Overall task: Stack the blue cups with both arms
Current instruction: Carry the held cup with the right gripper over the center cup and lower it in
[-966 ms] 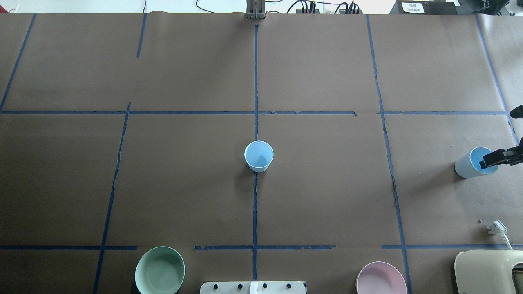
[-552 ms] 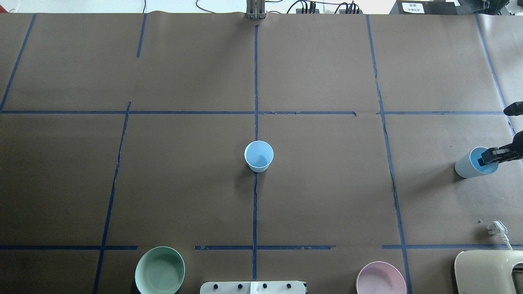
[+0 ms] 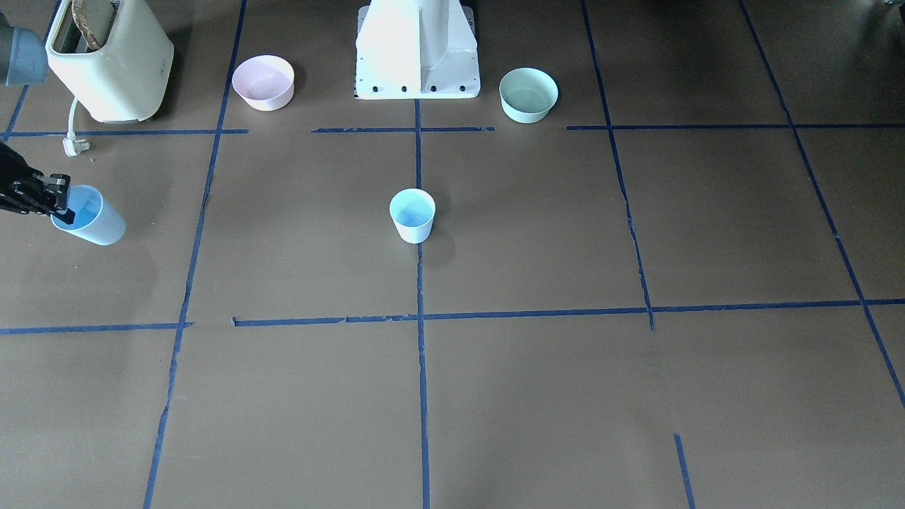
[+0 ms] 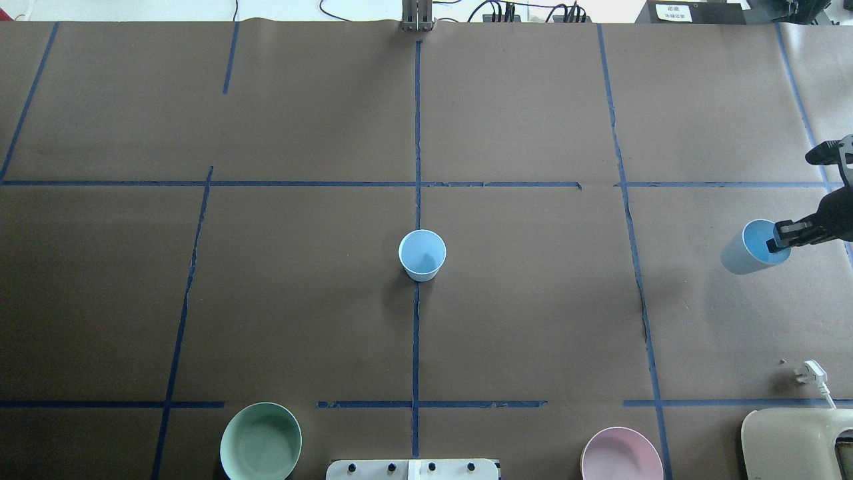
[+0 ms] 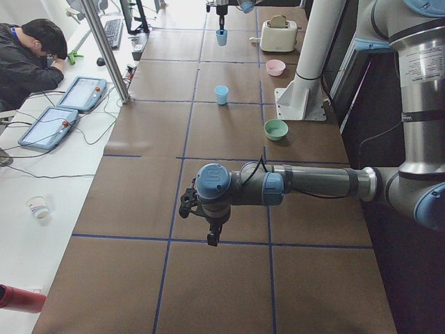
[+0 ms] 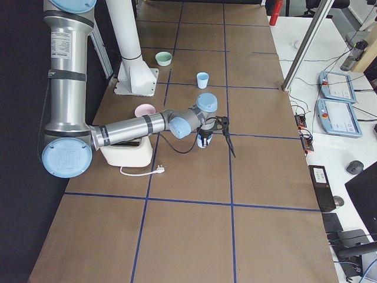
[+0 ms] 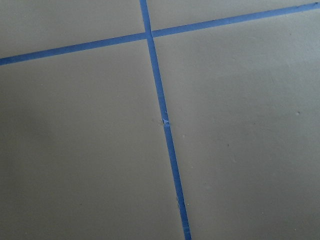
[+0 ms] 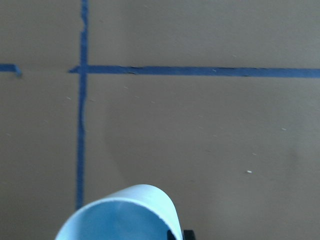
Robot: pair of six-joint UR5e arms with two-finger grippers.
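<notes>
The right gripper (image 4: pixel 776 241) is pinching the rim of the outer blue cup (image 4: pixel 741 252), with one black finger down inside the mouth against the wall. This cup sits mouth up at the far right side of the bench (image 4: pixel 533 320), just inside a blue tape line (image 4: pixel 632 220) that runs front to back. From these views it is unclear whether its base touches the brown paper or hangs just above it. The right wrist camera shows only the curved blue rim at the bottom of its picture, with paper and crossed tape beyond.

The middle blue cup (image 4: pixel 422 255) stands upright and alone at the centre of the bench, on the long centre tape line, well apart from the held one. Nothing is touching it.

The left gripper (image 5: pixel 208 229) hangs fingers down over bare paper at the robot's left end of the bench, far from both cups. It shows only in the side view, so one cannot tell whether its fingers are spread or pressed together. Its wrist camera sees only paper and a tape crossing.

Near the robot's white pedestal base (image 3: pixel 417 49) a mint-green bowl (image 4: pixel 260 441) lies on the left side and a pink bowl (image 4: pixel 621 457) on the right. A cream toaster (image 4: pixel 793 443) stands in the near right corner, its white plug (image 4: pixel 810 371) lying loose on the paper between it and the held cup.
</notes>
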